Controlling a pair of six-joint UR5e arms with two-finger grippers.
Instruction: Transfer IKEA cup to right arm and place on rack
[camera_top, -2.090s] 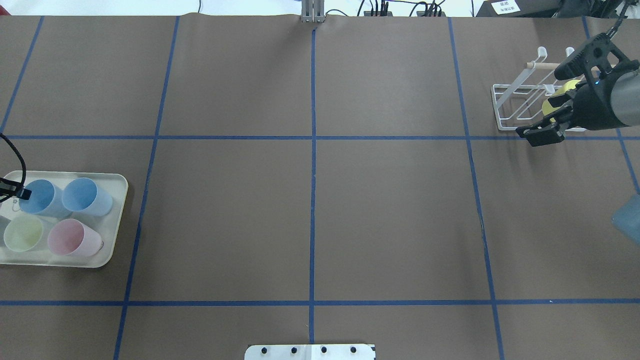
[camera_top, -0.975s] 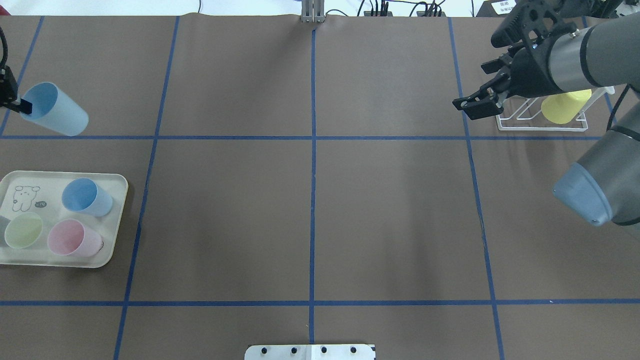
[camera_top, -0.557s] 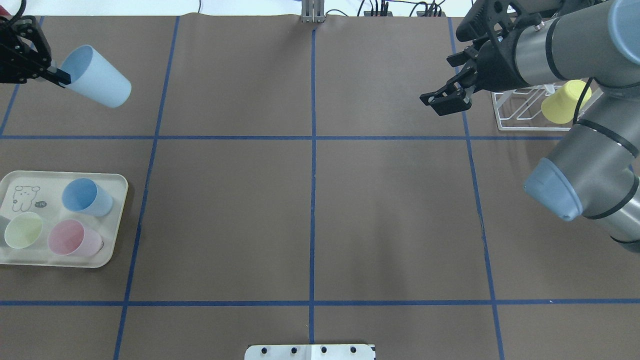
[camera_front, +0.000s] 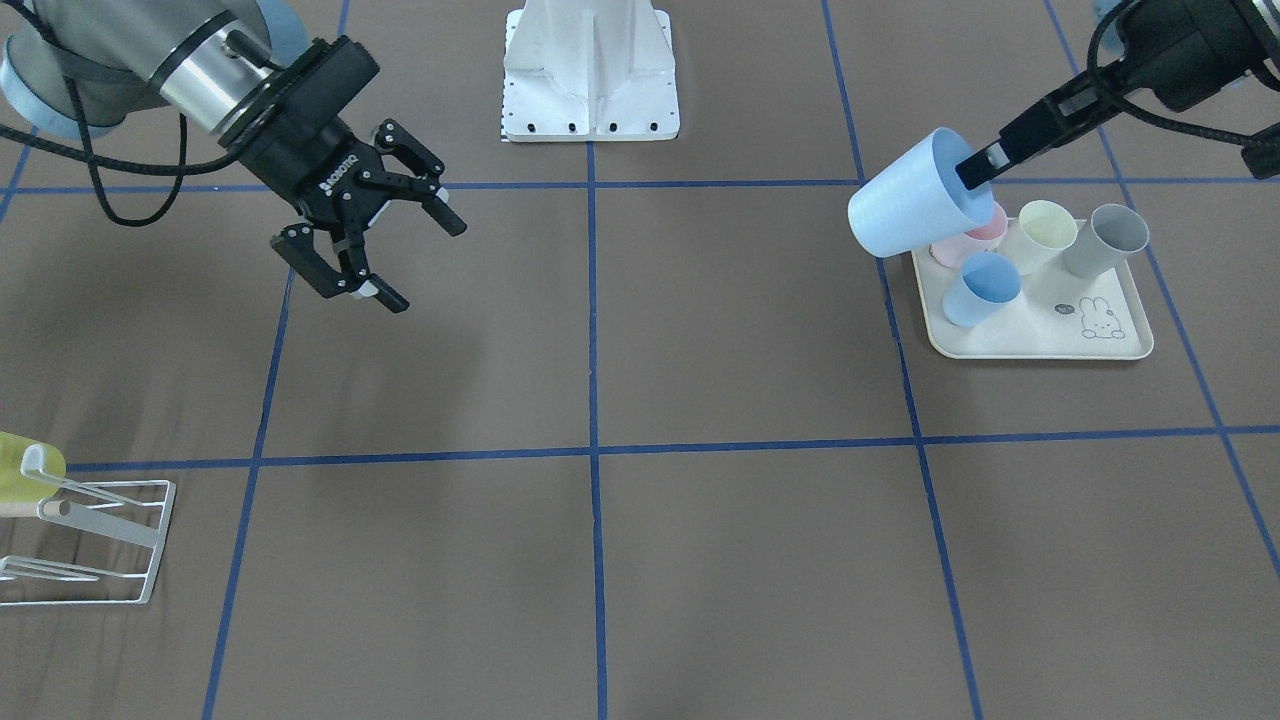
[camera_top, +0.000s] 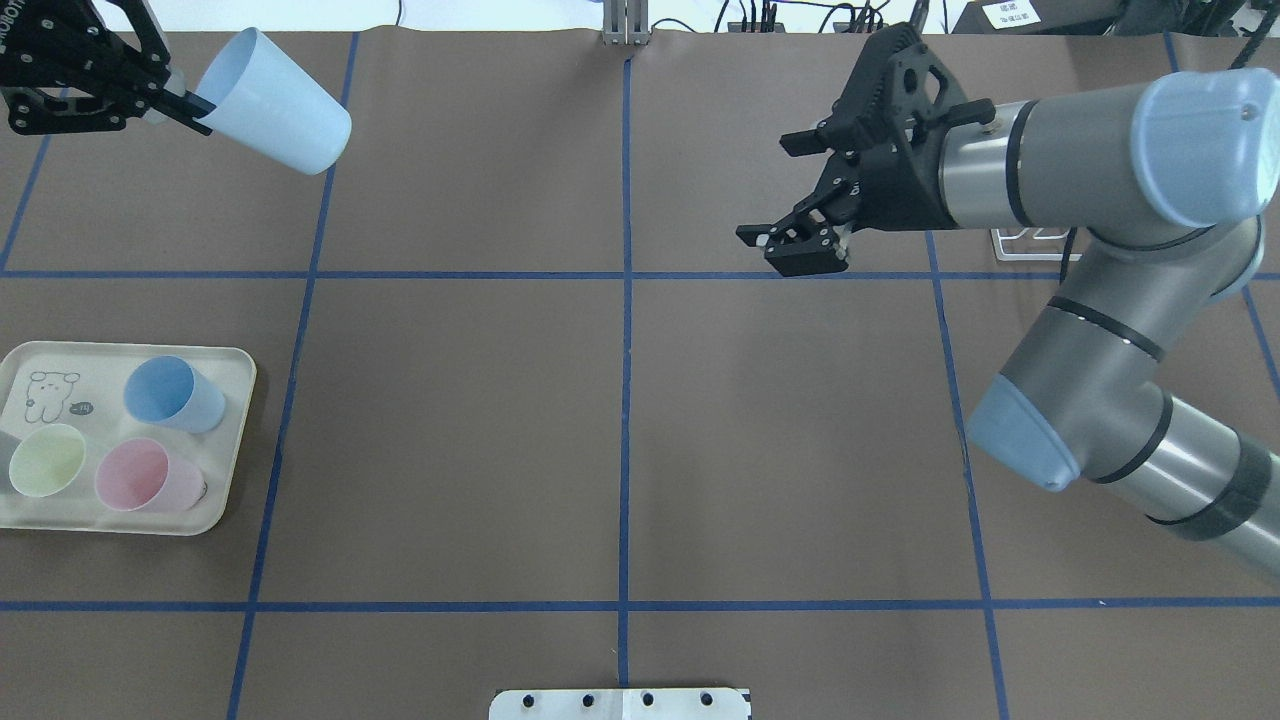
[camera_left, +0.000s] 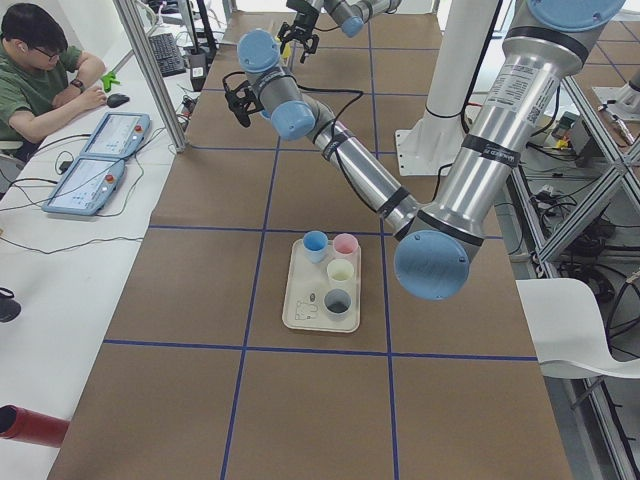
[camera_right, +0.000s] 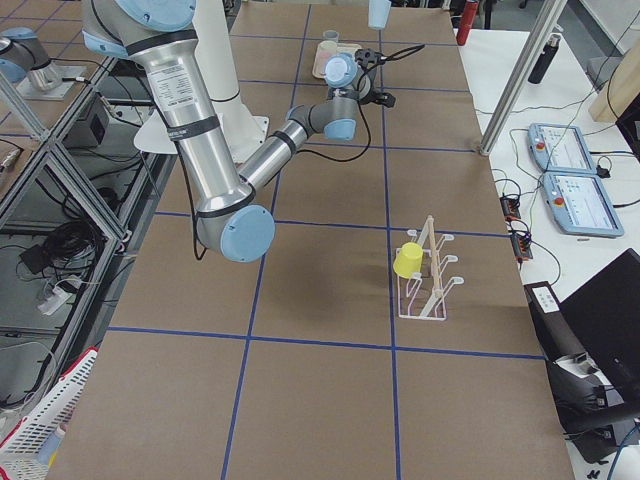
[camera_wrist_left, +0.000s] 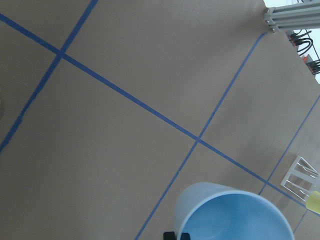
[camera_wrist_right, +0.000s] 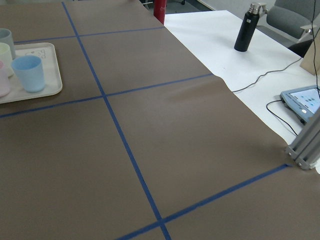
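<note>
The left hand (camera_top: 196, 101) pinched the rim of the pale blue cup (camera_top: 278, 103), holding it tilted in the air above the bench (camera_top: 620, 430). The right hand (camera_front: 418, 262) hung wide and empty, well apart from the cup and from the rack (camera_front: 110, 540).

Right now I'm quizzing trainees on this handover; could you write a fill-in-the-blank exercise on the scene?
The left gripper holds the raised cup, which is light ____.
The right gripper is ____ and empty.
The hung cup on the rack is ____.
The tray carries ____ cups.
Missing: blue; open; yellow; four.
</note>
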